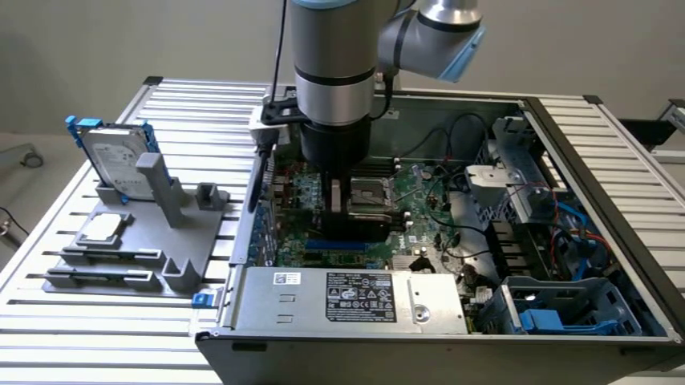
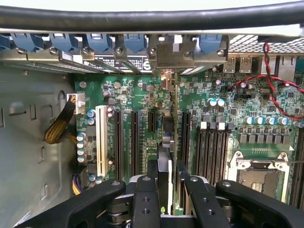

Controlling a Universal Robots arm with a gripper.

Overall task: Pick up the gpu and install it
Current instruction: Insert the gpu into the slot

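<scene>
Exterior view: the card [image 1: 354, 226] is held upright in the jaws, low inside the computer case [image 1: 321, 353] — just over the green board [image 1: 419, 183]. Wrist view: the card [image 2: 164, 142] is seen edge-on, pinched between them, among long black slots [image 2: 135, 142]. It is best kept straight — and pushed down evenly.

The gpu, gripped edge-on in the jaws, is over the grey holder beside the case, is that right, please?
Not quite: the wrist view shows the gpu, gripped edge-on in the jaws, over the motherboard slots inside the case.
</scene>
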